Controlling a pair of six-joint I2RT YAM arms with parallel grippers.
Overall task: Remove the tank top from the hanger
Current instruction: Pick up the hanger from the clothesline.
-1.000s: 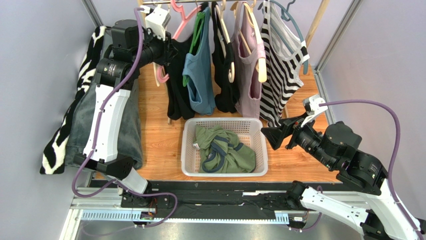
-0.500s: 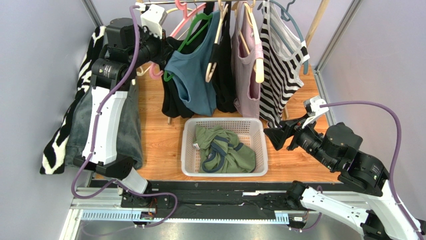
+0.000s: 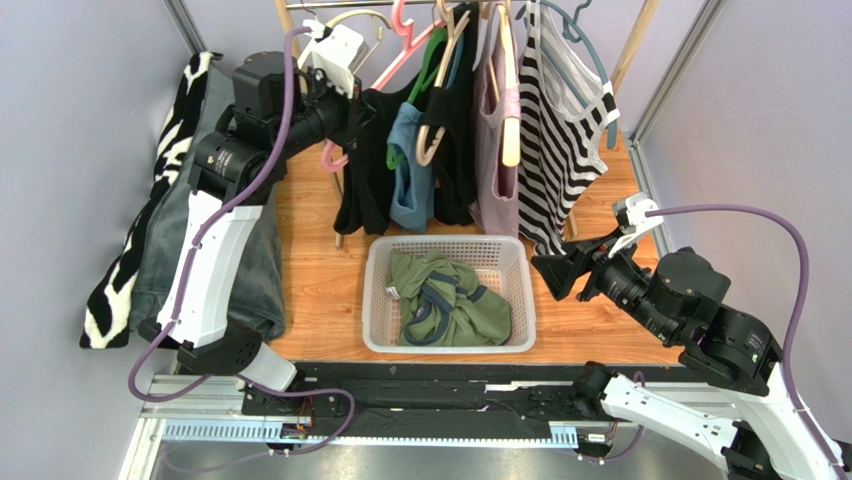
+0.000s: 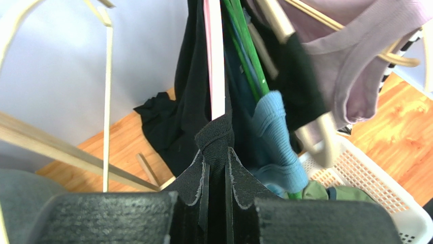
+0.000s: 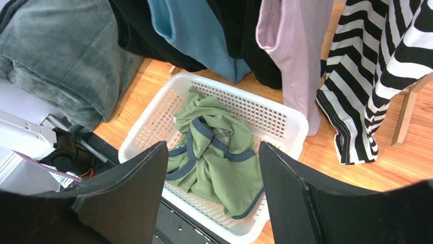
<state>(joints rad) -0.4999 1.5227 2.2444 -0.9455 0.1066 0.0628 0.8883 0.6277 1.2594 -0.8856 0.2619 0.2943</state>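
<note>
Between the pads of the left claw (image 4: 216, 170): a bunched black strap of the black tank top (image 4: 185, 101), clamped tight, so the pinch is on cloth, not plastic. Straight above the claw, the pink hanger (image 4: 216, 66) arm runs upward. The top hangs on it, not off yet. Just right of the claw: blue top (image 4: 274, 152), crowding the pull path. Right claw (image 5: 212, 147) sits with jaws apart, holding nothing, over the basket (image 5: 300, 124). Likely waiting to steady the hanger or take the cloth.

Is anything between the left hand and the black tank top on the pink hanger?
Nothing visible: the left hand directly pinches a strap of the black tank top, just below the pink hanger. The blue top hangs alongside.
</note>
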